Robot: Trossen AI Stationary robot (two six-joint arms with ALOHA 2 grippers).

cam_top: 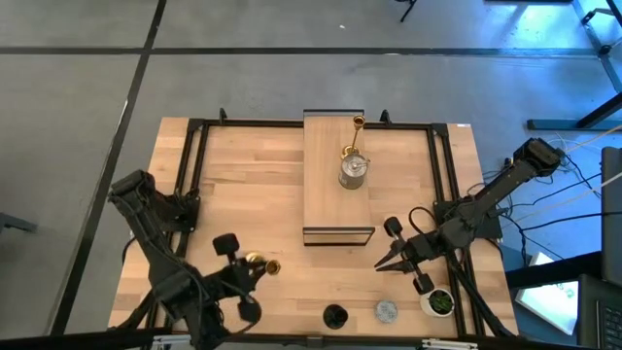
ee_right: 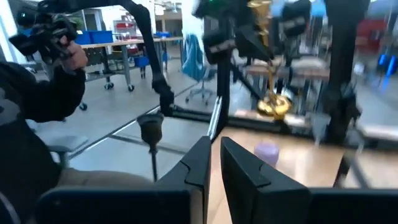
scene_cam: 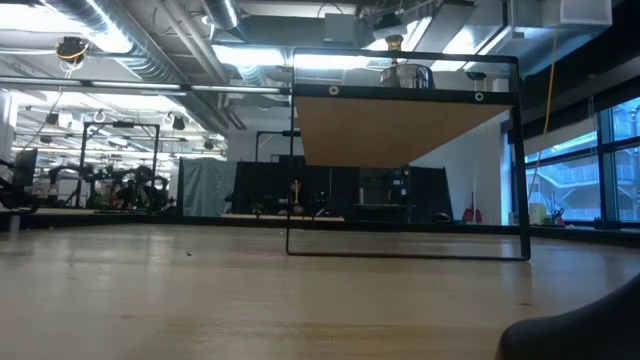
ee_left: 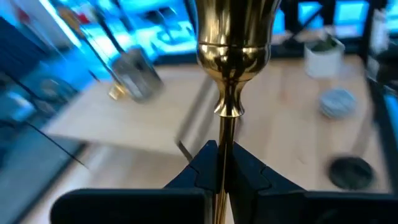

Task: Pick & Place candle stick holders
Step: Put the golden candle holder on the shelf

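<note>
My left gripper [cam_top: 251, 269], near the table's front left, is shut on a shiny gold stemmed candle stick holder [ee_left: 233, 56] and holds it off the table. My right gripper [cam_top: 382, 263] hovers shut and empty right of centre, pointing left. Another gold holder [cam_top: 356, 136] and a silver one [cam_top: 353, 170] stand on the long light-wood block [cam_top: 335, 199]. A black holder [cam_top: 335, 316] and a grey-blue one [cam_top: 387, 311] sit near the front edge. A lilac holder [ee_right: 267, 151] stands on the table below the left arm. My left gripper pinches the gold holder's thin stem [ee_left: 222, 152] between its two fingertips [ee_left: 249, 168], below the knob under the cup. The fingers lie across the stem. The holder is lifted clear of the table, its cup [ee_left: 236, 25] up by the wrist camera and its base [ee_right: 273, 106] hanging lowest.
A small white pot with a green plant [cam_top: 439, 303] stands at the front right corner. A black metal frame [cam_top: 194, 165] runs round the tabletop. A person in a dark sleeve [ee_right: 37, 93] sits beyond the table's front edge. Bare wood lies left of the block.
</note>
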